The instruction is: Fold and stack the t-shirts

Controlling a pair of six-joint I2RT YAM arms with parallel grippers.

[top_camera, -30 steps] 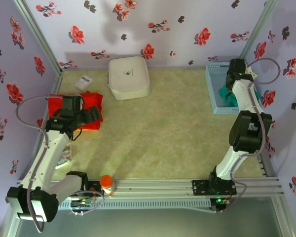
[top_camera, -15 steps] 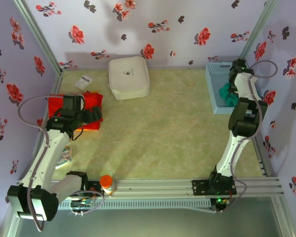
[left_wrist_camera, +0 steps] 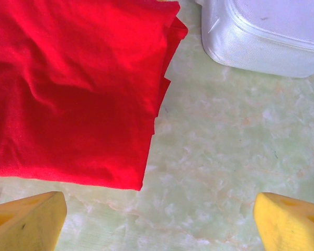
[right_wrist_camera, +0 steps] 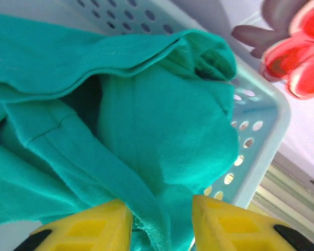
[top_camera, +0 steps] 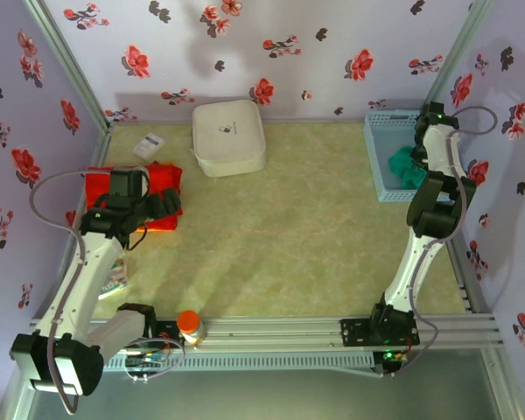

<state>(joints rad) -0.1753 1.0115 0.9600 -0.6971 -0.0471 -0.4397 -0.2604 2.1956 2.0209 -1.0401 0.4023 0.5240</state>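
**Red shirt on the table, teal shirt bunched in the basket**

Over on the far left, the red t-shirt [top_camera: 101, 185] [left_wrist_camera: 73, 89] lies folded flat on the table [top_camera: 315, 219], close to the left wall. In the left wrist view its layered edges are stacked along its right side. The left gripper [top_camera: 164, 206] [left_wrist_camera: 157, 225] hangs right over the near right corner of that shirt. Its yellow fingers [left_wrist_camera: 29, 219] are spread wide apart with nothing between them but bare tabletop!

Moving along, there is a small white card [top_camera: 148, 144] at the back, just beyond the shirt. Next to it, the white box [top_camera: 228, 136] [left_wrist_camera: 267, 36] sits against the back wall, near the shirt's far corner but not touching it.

Now to the right side. The blue basket [top_camera: 381, 157] [right_wrist_camera: 261, 120] stands by the right wall, and the teal t-shirt [top_camera: 405, 166] [right_wrist_camera: 146, 120] lies bunched and crumpled inside it. The right arm reaches down into the basket from above. In the wrist view the right gripper [right_wrist_camera: 162, 230] has its fingers [right_wrist_camera: 89, 227] drawn close together, closing on a fold of the teal t-shirt but not yet gripping it. The cloth bulges up against the basket's holed wall.
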